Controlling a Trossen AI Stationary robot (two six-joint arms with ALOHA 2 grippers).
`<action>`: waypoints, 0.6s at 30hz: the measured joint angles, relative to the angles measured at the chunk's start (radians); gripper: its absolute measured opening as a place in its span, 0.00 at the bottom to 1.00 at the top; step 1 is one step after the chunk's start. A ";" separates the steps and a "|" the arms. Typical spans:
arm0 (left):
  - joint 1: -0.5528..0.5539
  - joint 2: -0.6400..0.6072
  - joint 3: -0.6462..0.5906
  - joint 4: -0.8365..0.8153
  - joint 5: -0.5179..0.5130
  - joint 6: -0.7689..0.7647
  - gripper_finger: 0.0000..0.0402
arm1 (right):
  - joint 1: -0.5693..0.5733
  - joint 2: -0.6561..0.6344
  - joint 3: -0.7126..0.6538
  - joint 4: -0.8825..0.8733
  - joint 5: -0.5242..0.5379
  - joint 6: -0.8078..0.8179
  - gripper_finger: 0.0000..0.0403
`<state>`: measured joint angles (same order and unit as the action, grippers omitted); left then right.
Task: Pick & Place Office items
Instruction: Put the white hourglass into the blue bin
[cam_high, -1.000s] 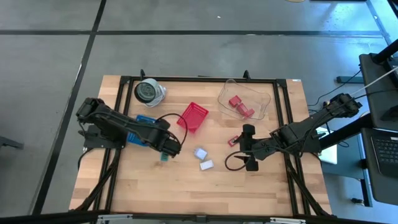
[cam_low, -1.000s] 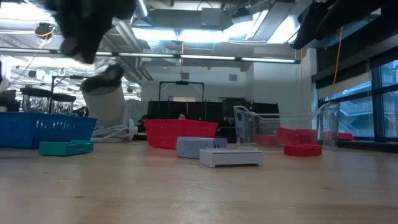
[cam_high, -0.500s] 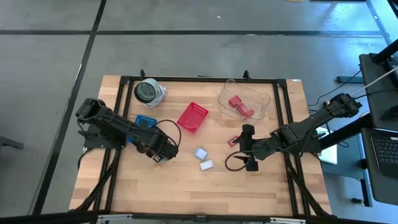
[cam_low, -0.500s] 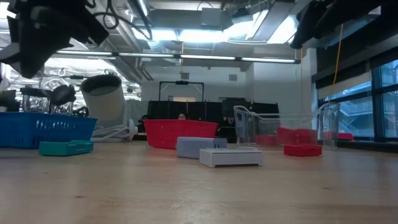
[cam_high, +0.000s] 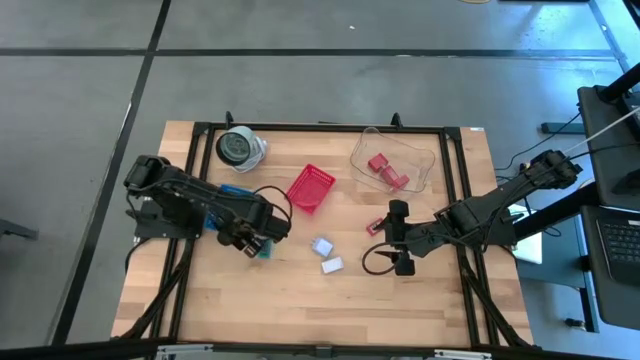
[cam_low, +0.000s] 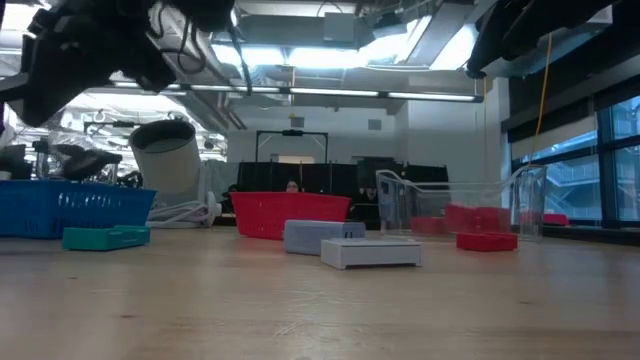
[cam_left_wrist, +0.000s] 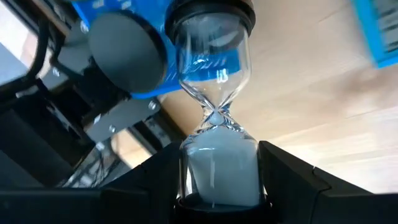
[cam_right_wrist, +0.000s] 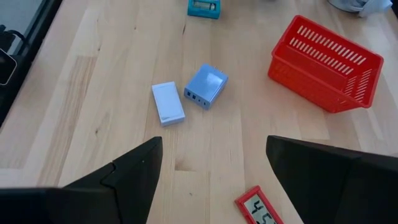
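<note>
Glass catches the light in my left wrist view: an hourglass (cam_left_wrist: 214, 118) stands clamped between the two dark fingers of my left claw (cam_left_wrist: 217, 180), white sand settled in the bulb nearest me. From above, that left claw (cam_high: 250, 235) hangs over the left part of the wooden table (cam_high: 300, 310), just beside the blue tray (cam_high: 232, 190), with a teal piece (cam_high: 264, 252) lying under it.

Moving right, a red mesh basket (cam_high: 310, 187) sits near the table's middle, and close below it lie a pale-blue block (cam_high: 322, 245) and a white block (cam_high: 332, 265), near each other. Further right, a clear bin (cam_high: 392, 158) holds red items. My right claw (cam_high: 399, 235) waits with its fingers spread and nothing in them, a small red timer (cam_high: 376, 227) just beside it.

My worry is the hourglass. It is smooth, rounded glass with a thin neck, so it could slip or twist in my grip, or crack if I knock it on the tray's wall.

Only the left wrist view shows the hourglass clearly; from above my arm partly hides it. The right wrist view alone shows digits on the red timer (cam_right_wrist: 258, 206).
</note>
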<state>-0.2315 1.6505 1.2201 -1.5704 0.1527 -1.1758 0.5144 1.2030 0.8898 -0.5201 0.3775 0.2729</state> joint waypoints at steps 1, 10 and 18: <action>0.005 0.000 -0.016 -0.003 0.013 0.009 0.48 | 0.000 0.000 0.000 0.000 0.000 0.000 0.72; 0.041 0.000 -0.113 0.000 0.049 0.101 0.48 | 0.000 0.000 0.000 0.008 0.000 -0.023 0.72; 0.117 0.000 -0.113 0.000 -0.004 0.183 0.49 | 0.000 0.000 0.000 0.012 0.000 -0.027 0.72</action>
<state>-0.1142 1.6505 1.1072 -1.5703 0.1484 -0.9932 0.5143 1.2030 0.8898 -0.5086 0.3775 0.2458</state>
